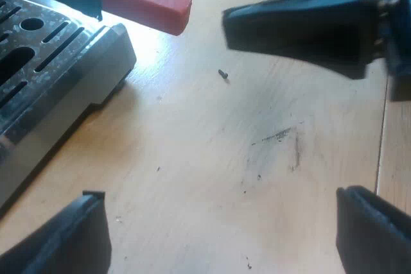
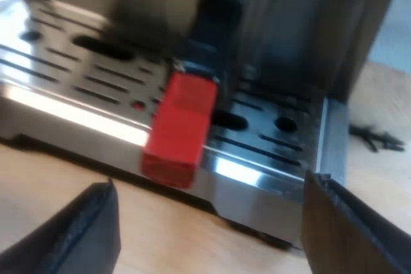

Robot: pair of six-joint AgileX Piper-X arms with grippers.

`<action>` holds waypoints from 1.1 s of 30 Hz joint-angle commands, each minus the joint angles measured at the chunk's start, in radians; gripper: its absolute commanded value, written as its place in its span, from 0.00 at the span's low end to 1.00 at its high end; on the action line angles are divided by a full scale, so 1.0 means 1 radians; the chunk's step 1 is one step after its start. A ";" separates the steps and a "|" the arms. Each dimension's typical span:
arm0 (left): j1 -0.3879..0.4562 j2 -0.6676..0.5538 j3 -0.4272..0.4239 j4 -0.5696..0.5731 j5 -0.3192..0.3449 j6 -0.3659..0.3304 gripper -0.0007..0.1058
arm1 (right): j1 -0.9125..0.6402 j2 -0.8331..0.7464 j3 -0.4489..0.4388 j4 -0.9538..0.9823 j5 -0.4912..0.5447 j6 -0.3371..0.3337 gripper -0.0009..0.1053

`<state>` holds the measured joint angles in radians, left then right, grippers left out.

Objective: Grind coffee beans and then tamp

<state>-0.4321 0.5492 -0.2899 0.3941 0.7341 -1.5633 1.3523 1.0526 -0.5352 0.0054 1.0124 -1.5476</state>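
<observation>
The espresso machine (image 2: 302, 36) is the biggest thing here, its dark front rising behind the slotted metal drip tray (image 2: 270, 139), and everything else is placed from that tray. The pale wooden table (image 1: 212, 158) runs out from the tray's front edge. In the right wrist view the right gripper (image 2: 212, 239) hangs low over the table just before the tray's front edge, its two black fingers (image 2: 70, 235) spread wide with nothing between them. The holder's dark handle (image 2: 215, 17) comes out of the machine's front above the tray. Its red end (image 2: 183, 129) juts past the tray's front edge, straight ahead of that open gap and apart from both fingers. In the left wrist view the left gripper (image 1: 218, 235) sits over bare table beside the tray's corner, its fingers likewise far apart and empty. From there the red end shows above the tray's corner, well apart from the left fingers, with one of the right gripper's black fingers (image 1: 302, 30) near it but not touching. A small dark speck (image 1: 223, 74) lies on the table between the tray's corner and that finger.
</observation>
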 commanded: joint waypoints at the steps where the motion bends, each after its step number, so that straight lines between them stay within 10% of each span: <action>1: -0.004 0.002 -0.003 -0.004 0.011 -0.011 0.70 | 0.018 -0.046 -0.025 0.039 0.015 0.037 0.59; 14: -0.004 0.002 -0.003 -0.025 0.011 -0.006 0.69 | -0.086 -0.033 -0.290 0.544 -0.259 0.366 0.59; 33: -0.004 -0.124 -0.021 -0.056 -0.034 -0.026 0.74 | -0.304 0.150 -0.592 0.830 -0.683 0.366 0.59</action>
<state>-0.4321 0.4295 -0.2998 0.3438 0.7121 -1.5782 1.0577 1.1962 -1.1214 0.8146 0.3475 -1.1750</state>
